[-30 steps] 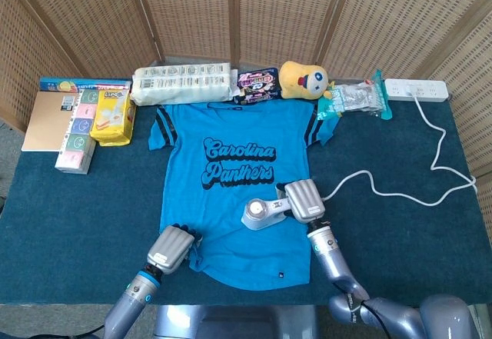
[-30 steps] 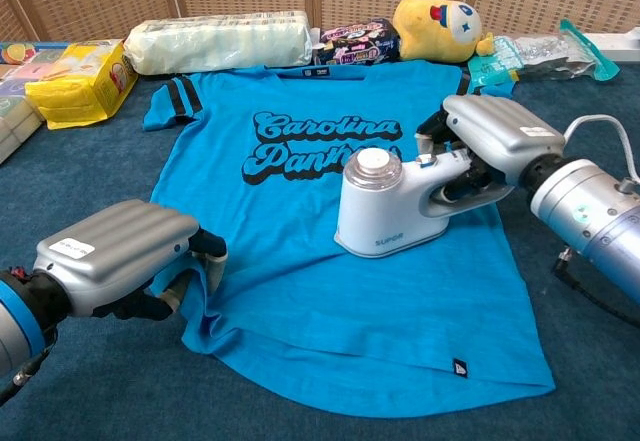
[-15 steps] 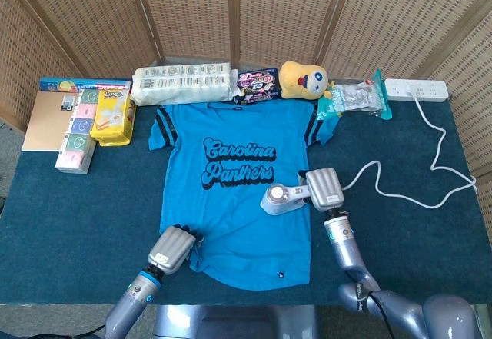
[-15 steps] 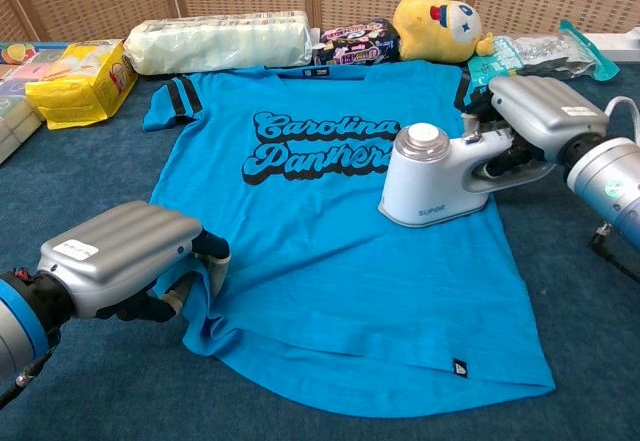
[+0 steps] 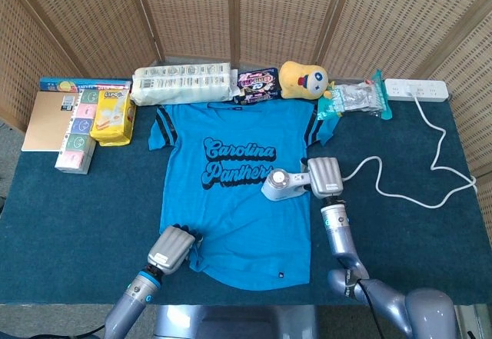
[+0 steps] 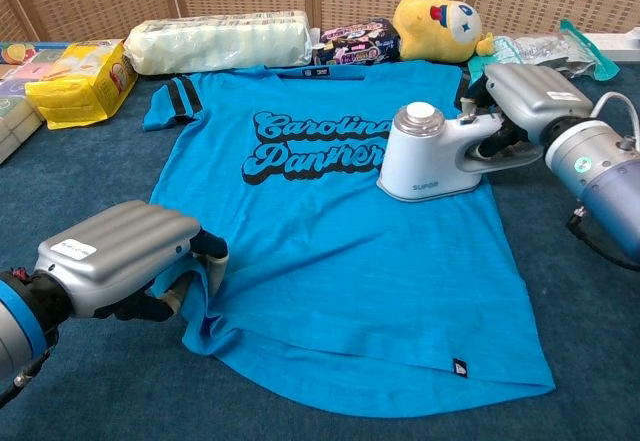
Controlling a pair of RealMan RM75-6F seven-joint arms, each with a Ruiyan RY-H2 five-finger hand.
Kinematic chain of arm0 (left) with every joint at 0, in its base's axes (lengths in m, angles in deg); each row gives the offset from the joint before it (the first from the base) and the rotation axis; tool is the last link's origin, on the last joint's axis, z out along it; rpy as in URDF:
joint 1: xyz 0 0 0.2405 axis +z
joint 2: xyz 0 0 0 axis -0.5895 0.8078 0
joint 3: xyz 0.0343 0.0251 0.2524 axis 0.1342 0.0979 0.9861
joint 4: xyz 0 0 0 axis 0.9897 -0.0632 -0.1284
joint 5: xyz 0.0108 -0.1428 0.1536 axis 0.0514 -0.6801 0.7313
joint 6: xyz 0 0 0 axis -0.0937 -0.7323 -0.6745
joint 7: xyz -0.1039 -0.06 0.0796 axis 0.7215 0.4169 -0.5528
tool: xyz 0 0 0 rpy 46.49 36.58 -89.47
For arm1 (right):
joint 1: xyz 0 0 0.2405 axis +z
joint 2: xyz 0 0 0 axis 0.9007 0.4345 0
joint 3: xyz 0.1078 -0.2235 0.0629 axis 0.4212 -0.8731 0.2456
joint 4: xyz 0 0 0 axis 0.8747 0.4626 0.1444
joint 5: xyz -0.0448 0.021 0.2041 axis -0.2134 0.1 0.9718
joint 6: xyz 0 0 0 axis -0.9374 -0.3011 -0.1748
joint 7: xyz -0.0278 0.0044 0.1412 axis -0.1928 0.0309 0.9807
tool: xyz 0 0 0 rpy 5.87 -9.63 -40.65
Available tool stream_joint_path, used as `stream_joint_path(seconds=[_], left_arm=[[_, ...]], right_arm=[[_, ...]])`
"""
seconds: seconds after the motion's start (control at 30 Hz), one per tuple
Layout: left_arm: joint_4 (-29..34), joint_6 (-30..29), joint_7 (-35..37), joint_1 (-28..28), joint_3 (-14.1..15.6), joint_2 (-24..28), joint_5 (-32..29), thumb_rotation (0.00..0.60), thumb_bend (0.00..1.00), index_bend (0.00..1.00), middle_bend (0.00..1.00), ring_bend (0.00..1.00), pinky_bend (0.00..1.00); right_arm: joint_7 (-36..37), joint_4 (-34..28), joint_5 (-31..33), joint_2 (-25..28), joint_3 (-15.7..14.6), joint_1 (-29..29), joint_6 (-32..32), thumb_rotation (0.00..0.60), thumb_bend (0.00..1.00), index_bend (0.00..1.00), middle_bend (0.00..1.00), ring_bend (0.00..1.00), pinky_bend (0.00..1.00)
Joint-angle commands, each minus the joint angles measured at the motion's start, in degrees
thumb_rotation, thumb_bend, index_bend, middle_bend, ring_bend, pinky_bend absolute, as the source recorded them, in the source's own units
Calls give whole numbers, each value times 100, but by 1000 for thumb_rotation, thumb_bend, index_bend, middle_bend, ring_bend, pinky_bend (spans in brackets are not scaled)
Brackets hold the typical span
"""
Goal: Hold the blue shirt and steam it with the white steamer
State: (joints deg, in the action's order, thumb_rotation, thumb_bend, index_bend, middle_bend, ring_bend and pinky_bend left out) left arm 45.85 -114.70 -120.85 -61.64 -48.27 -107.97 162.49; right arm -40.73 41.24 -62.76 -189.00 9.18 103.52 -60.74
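Dark teal worktop (image 5: pixel 92 208), wicker screen (image 5: pixel 254 16) behind. Left hand (image 6: pixel 120 256) clamps the blue shirt (image 6: pixel 330 271) hem; right hand (image 6: pixel 525 96) grips the white steamer (image 6: pixel 430 156).

A staged test room: a blue-carpeted table (image 5: pixel 77 208) with assorted goods, backed by wicker screens (image 5: pixel 254 16).

Head view: a high camera looking steeply down on the whole dark teal table (image 5: pixel 77 216), with the woven rattan screen (image 5: pixel 292 16) closing the far side; both arms enter from the bottom edge. Chest view: a lower, nearer camera facing forward across the table at a shallow angle, cropping its sides and showing only the foot of the screen. Both views share the bright blue printed shirt (image 5: pixel 234 201) (image 6: pixel 330 261), the two hands and the far row of goods.
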Motion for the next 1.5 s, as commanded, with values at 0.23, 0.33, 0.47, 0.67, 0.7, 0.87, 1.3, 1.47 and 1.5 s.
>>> stream_joint_path(seconds=[0.23,0.33,0.47,0.67,0.7,0.87,1.3,1.47,1.5], left_arm=[[-3,-7,23,6,0,13,1,600,656,520,544,483,494],[-11,3,36,5,5,5,5,600,656,520,544,482,494],[-21,12,50,2,9,-5,13,600,656,521,544,483,494],[-41,22,76,3,11,-16,14,600,657,520,544,483,494],[-45,19,80,5,12,-17,18,600,656,520,544,483,494],[-62,22,98,9,24,-24,32,600,655,520,544,483,493],[-95,44,125,4,31,-54,65,600,655,521,544,483,493],[-106,66,112,-9,29,-74,70,600,656,521,544,483,493],[-106,72,108,-11,31,-80,71,600,656,521,544,483,493]], right_arm=[[85,-23,-95,-120,-58,100,-35,600,372,744,705,736,686],[121,-227,-205,-106,-141,88,-119,600,371,745,705,736,686],[116,-528,-319,-60,-233,64,-207,600,371,744,706,736,686],[74,-1049,-540,14,-499,-52,-332,600,370,745,705,736,684],[64,-1147,-584,27,-550,-78,-358,600,370,744,705,736,684],[22,-1499,-706,72,-722,-179,-424,600,369,744,704,736,683],[-177,-2316,-1053,425,-1169,-548,-686,600,369,745,704,736,683],[-238,-2483,-1055,576,-1250,-689,-706,600,368,745,704,736,685],[-237,-2489,-1042,602,-1253,-719,-705,600,368,744,704,736,685]])
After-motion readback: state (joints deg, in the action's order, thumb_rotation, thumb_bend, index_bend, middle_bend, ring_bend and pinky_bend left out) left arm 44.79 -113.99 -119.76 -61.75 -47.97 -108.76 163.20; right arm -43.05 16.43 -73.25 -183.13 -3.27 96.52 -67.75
